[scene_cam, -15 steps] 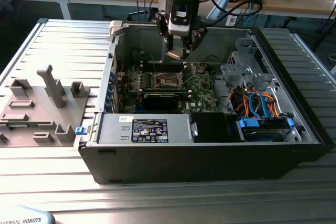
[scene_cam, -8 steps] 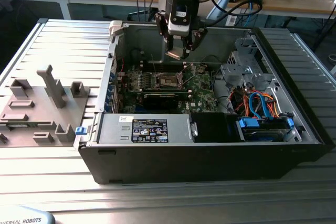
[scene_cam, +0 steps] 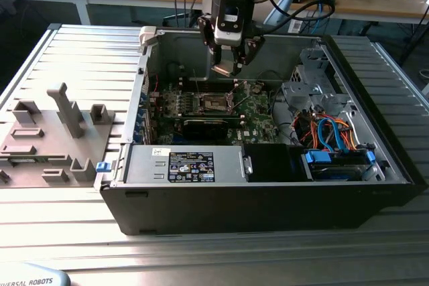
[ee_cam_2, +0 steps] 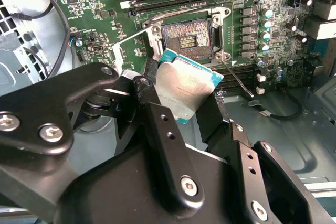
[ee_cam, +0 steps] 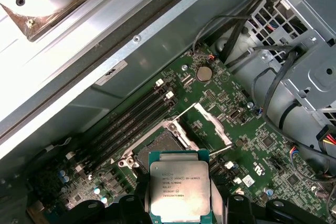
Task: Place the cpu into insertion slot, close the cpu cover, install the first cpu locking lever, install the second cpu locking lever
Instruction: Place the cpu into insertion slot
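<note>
Above insertion slot (ee_cam: 157,148), gripper (ee_cam: 181,205) holds cpu (ee_cam: 179,191) w/ printed top.

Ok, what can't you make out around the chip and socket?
The chip: in the first wrist view one edge is cut off by the frame; its underside faces away in both wrist views.
The socket: in the second wrist view one corner sits behind the chip; its pins too small to check.
The gripper: in the exterior view, what its fingers hold is too small to tell.

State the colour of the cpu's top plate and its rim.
Silvery-grey top, teal-green rim; the cpu shows best in the second wrist view.
</note>
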